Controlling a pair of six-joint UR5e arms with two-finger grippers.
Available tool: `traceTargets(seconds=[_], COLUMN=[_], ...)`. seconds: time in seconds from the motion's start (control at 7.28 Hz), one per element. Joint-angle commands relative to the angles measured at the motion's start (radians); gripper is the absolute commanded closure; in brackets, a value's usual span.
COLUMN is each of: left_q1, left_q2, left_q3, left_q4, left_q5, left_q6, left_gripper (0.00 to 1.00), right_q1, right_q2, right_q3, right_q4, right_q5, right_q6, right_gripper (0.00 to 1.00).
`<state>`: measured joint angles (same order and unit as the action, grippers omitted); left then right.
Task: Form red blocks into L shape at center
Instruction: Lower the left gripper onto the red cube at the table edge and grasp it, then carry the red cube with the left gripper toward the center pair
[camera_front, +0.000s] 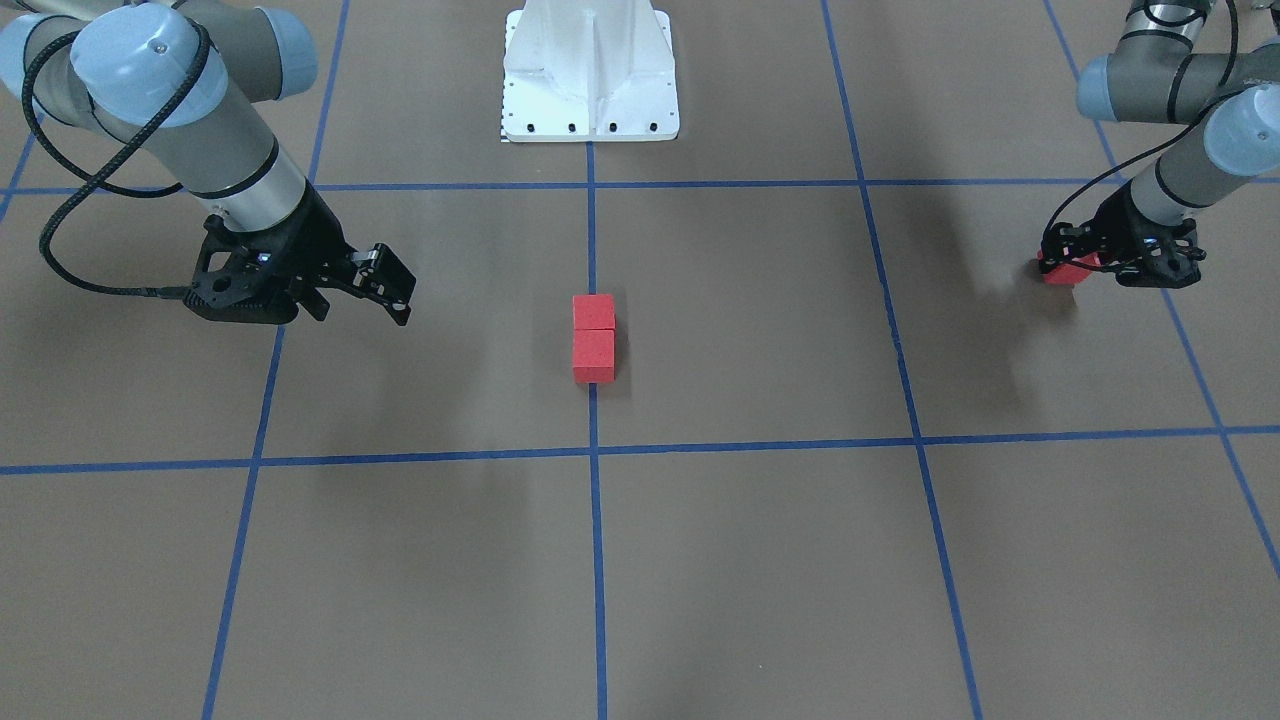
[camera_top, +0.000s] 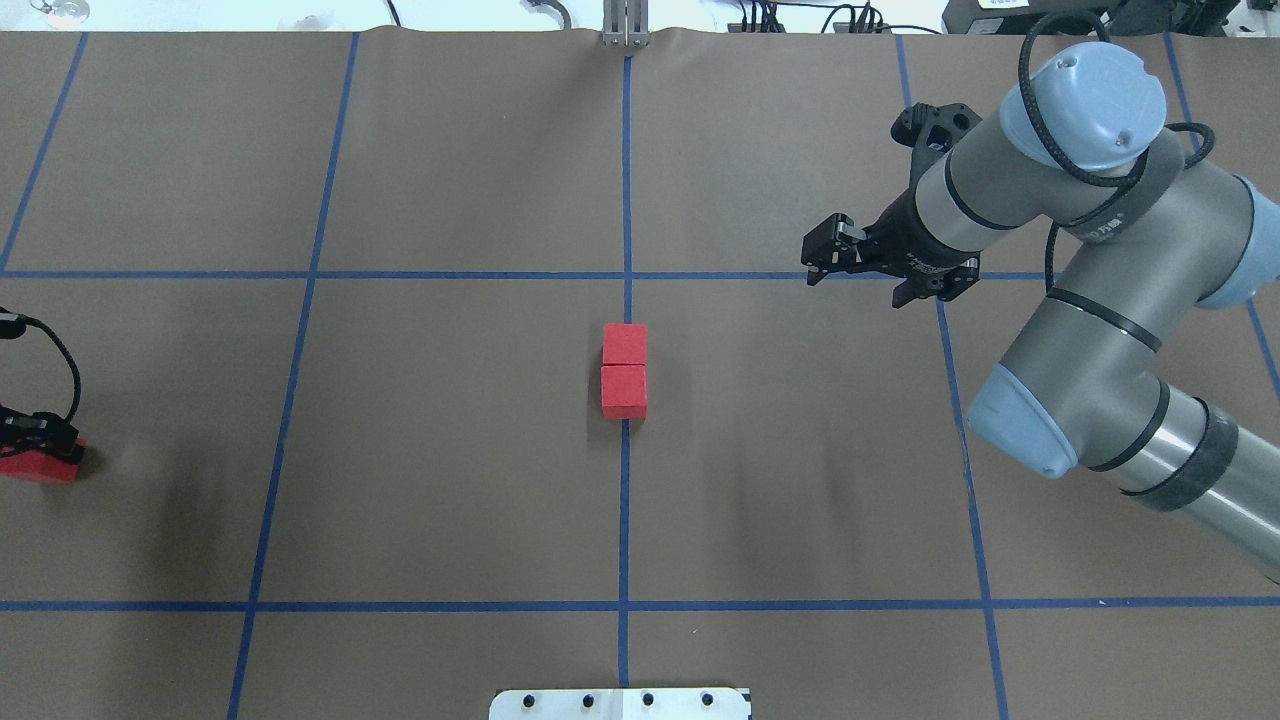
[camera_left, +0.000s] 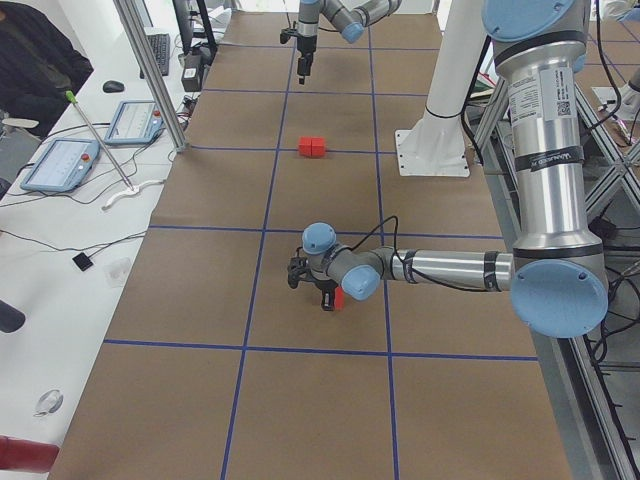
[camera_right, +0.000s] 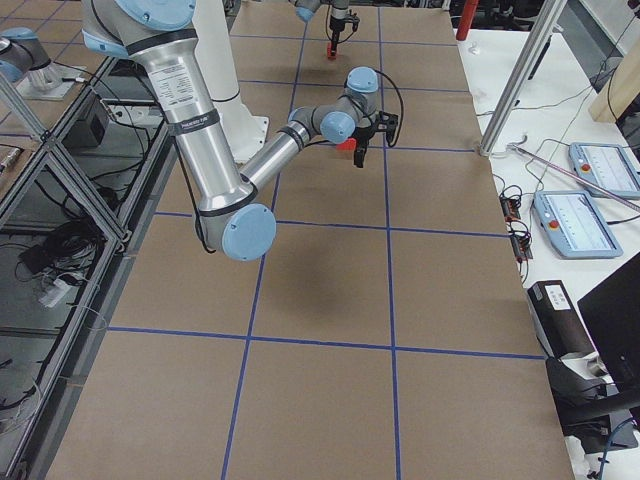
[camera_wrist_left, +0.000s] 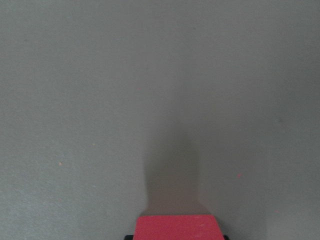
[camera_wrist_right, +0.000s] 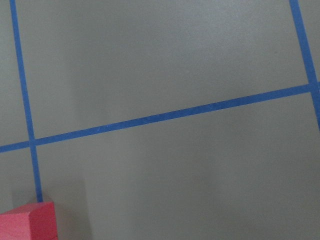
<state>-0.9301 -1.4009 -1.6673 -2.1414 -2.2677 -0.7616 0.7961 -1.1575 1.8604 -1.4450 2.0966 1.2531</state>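
Two red blocks (camera_front: 593, 338) sit touching end to end on the middle tape line (camera_front: 592, 240) at the center (camera_front: 700, 330) of the tabletop (camera_front: 760, 560). Well off toward the robot's left, the left gripper (camera_front: 1062, 262) closes its fingers on the third red block (camera_front: 1072, 273). The right gripper (camera_front: 398, 285) hovers apart from the pair, fingers parted and holding nothing.

Open worktop (camera_top: 430, 450) runs from my left jaws, closed around the third block (camera_top: 38, 466) at the far left edge, all the way to the center (camera_top: 625, 500). There the two red blocks (camera_top: 624, 370) stand touching on the middle line, the only obstacle, with both long sides free. My right arm (camera_top: 1080, 330) hangs over the right-hand squares, and my right jaws hover well apart from the pair.
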Motion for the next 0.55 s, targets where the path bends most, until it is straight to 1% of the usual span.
traceTargets(seconds=[0.0, 0.27, 0.41], left_q1=[0.000, 0.011, 0.049], left_q2=[-0.038, -0.134, -0.176], left_q3=[-0.063, -0.078, -0.084], left_q4=[0.003, 0.001, 0.001], left_q5=[-0.026, -0.018, -0.006], left_q6=[-0.257, -0.693, -0.840], left_gripper=[1.00, 1.00, 1.00], right_q1=[0.000, 0.002, 0.000], right_q2=[-0.004, -0.005, -0.005], right_q3=[0.000, -0.001, -0.001], right_q4=[0.002, 0.002, 0.002], right_q5=[0.000, 0.002, 0.002], right_q6=[0.000, 0.000, 0.000], right_gripper=[0.00, 0.00, 0.00])
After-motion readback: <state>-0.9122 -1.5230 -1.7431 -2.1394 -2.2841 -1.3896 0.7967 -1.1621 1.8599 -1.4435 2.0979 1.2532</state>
